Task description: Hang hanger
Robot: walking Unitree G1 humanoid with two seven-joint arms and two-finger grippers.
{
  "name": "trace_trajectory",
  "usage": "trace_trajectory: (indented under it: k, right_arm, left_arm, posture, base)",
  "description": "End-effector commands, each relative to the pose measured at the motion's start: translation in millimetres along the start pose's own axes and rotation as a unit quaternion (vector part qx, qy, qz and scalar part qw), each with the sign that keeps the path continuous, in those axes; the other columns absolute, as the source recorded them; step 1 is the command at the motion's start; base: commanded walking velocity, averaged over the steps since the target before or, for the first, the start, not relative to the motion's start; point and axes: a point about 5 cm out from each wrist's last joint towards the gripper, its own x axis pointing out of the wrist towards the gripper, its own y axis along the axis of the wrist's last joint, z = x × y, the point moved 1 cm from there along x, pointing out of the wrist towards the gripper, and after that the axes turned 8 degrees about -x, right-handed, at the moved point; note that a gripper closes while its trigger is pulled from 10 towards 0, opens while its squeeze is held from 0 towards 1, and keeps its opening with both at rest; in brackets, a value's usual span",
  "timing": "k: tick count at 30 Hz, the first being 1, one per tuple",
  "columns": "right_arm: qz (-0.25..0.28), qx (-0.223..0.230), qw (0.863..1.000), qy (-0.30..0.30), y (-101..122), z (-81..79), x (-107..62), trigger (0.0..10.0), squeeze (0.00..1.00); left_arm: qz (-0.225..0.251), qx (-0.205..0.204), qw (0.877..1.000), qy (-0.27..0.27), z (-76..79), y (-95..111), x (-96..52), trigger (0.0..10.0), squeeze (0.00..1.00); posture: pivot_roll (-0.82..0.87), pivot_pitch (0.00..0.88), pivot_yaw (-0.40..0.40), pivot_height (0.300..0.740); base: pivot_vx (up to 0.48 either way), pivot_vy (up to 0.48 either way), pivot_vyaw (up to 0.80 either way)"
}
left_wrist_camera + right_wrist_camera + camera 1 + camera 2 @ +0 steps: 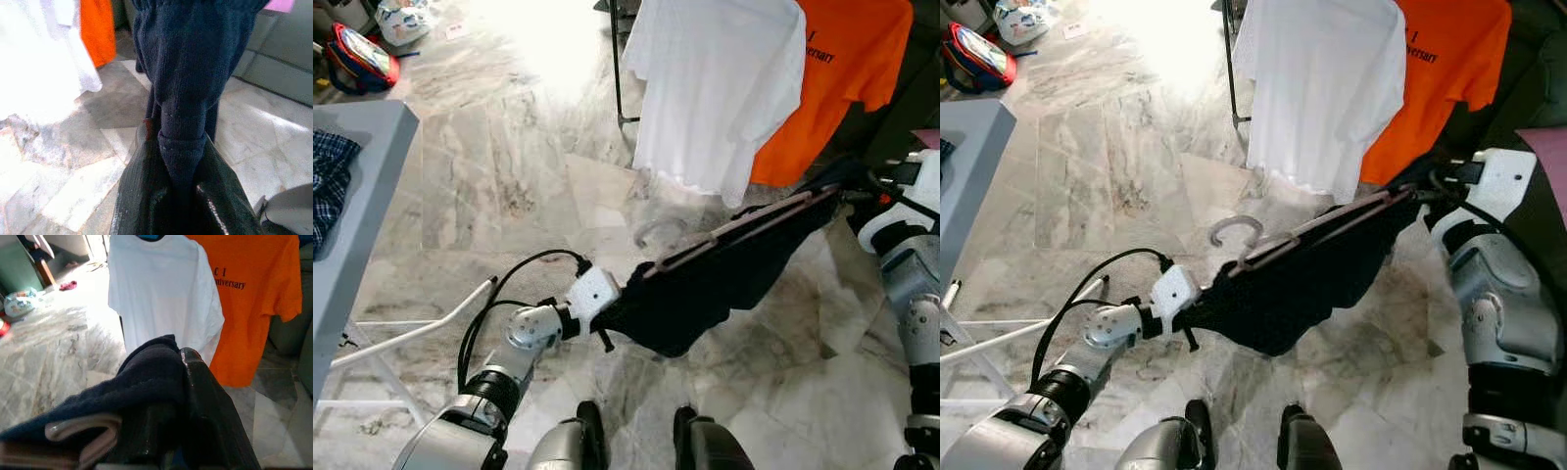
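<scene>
A dark navy garment (715, 284) hangs on a pinkish hanger (744, 225) with a grey hook (1234, 230), held slanted above the marble floor between both arms. My left gripper (612, 318) is shut on the garment's lower end; in the left wrist view its black fingers (137, 196) pinch the navy cloth (186, 98). My right gripper (847, 186) is shut on the upper end, where the cloth (142, 372) and the hanger's tip (83, 428) sit against a finger (205, 411). Beyond hang a white T-shirt (715, 88) and an orange T-shirt (842, 69).
The two shirts hang from a rack with a thin black pole (617, 69). A grey table (372, 157) with a plaid cloth (328, 181) stands at the left, white frame legs (411, 333) beneath it. A red and blue bag (357, 54) lies far left.
</scene>
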Motion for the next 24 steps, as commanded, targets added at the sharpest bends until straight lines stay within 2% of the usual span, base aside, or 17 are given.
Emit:
trace_trajectory:
  k: [1,4,10,12,14,18,21,24]
  right_arm:
    - [0.045,-0.029,0.997,-0.048,22.1,18.4,-5.5,0.0,0.00]
    - [0.050,-0.056,0.995,-0.061,26.5,20.3,-4.6,0.0,0.00]
    - [0.062,-0.059,0.994,-0.064,36.7,14.1,0.3,0.0,0.00]
    - [0.062,-0.050,0.995,-0.052,35.8,1.6,5.5,0.0,0.00]
    - [0.061,-0.049,0.996,-0.049,35.0,-1.6,6.7,0.0,0.00]
    - [0.044,-0.081,0.996,-0.020,21.9,-34.4,17.0,0.0,0.00]
    - [0.043,-0.109,0.993,-0.014,20.3,-45.9,21.3,0.0,0.00]
    - [0.042,-0.118,0.992,-0.018,19.8,-48.6,22.7,0.0,0.00]
  left_arm:
    - [-0.045,-0.029,0.998,0.038,-6.6,-23.0,-16.7,0.0,0.00]
    - [-0.075,-0.004,0.997,0.031,-6.7,-28.0,-19.2,0.0,0.00]
    - [-0.107,0.015,0.994,0.024,-3.6,-34.1,-18.4,0.0,0.00]
    - [-0.100,0.023,0.995,0.018,0.5,-31.2,-12.7,0.0,0.00]
    - [-0.098,0.022,0.995,0.017,1.4,-30.6,-11.3,0.0,0.00]
    - [-0.086,0.033,0.996,-0.003,13.1,-26.4,0.5,0.0,0.00]
    - [-0.084,0.041,0.996,-0.013,17.8,-24.8,4.8,0.0,0.00]
    - [-0.082,0.043,0.996,-0.016,18.8,-23.4,6.4,0.0,0.00]
  posture:
    - [-0.15,0.291,0.050,0.740]
    - [-0.15,0.291,0.054,0.740]
    - [-0.16,0.291,0.055,0.740]
    - [-0.16,0.290,0.055,0.740]
    - [-0.16,0.290,0.055,0.740]
    - [-0.15,0.288,0.054,0.740]
    - [-0.15,0.287,0.053,0.740]
    - [-0.15,0.286,0.053,0.740]
  base:
    - [0.000,0.000,0.00]
    - [0.000,0.000,0.00]
    - [0.000,0.000,0.00]
    - [0.000,0.000,0.00]
    - [0.000,0.000,0.00]
    - [0.000,0.000,0.00]
    - [0.000,0.000,0.00]
    - [0.000,0.000,0.00]
